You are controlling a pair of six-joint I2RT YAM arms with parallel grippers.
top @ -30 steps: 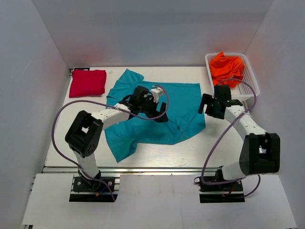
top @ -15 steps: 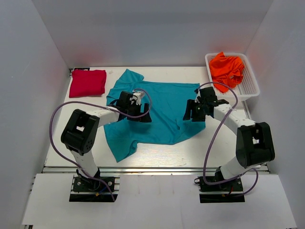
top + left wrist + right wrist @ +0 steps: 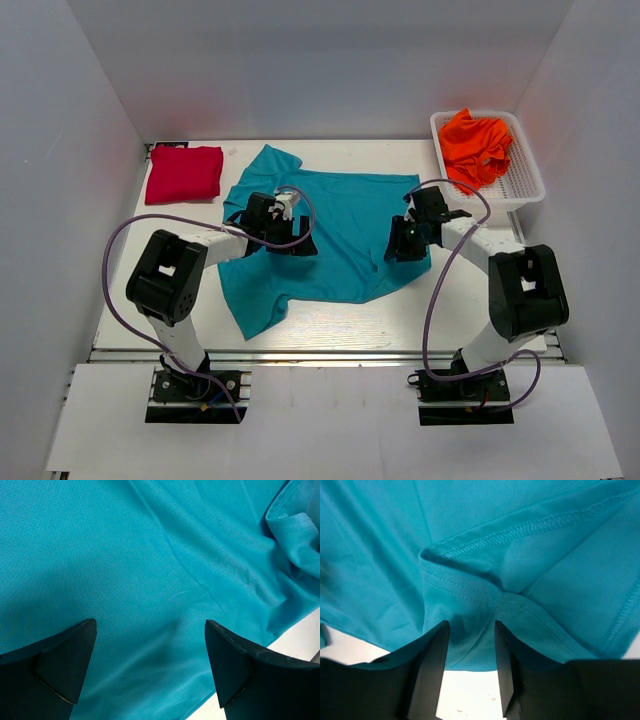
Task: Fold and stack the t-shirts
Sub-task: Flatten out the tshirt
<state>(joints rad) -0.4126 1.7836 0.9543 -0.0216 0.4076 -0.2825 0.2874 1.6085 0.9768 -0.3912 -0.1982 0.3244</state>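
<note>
A teal t-shirt (image 3: 340,225) lies spread on the white table, with a sleeve at the top left and another at the bottom left. My left gripper (image 3: 298,242) is open and low over the shirt's left-middle; in the left wrist view its fingers (image 3: 65,655) stand wide apart over flat teal cloth (image 3: 150,555). My right gripper (image 3: 400,244) is at the shirt's right edge. In the right wrist view its jaws (image 3: 471,625) are half closed around a bunched hem fold (image 3: 470,605), with a gap still showing. A folded red t-shirt (image 3: 185,173) lies at the back left.
An orange t-shirt (image 3: 478,138) is heaped in a white basket (image 3: 528,186) at the back right. White walls close in the table on three sides. Purple cables loop from both arms.
My right gripper has moved left onto the teal shirt's right edge and its jaws have narrowed around the cloth. My left gripper slid left across the shirt, staying open.
</note>
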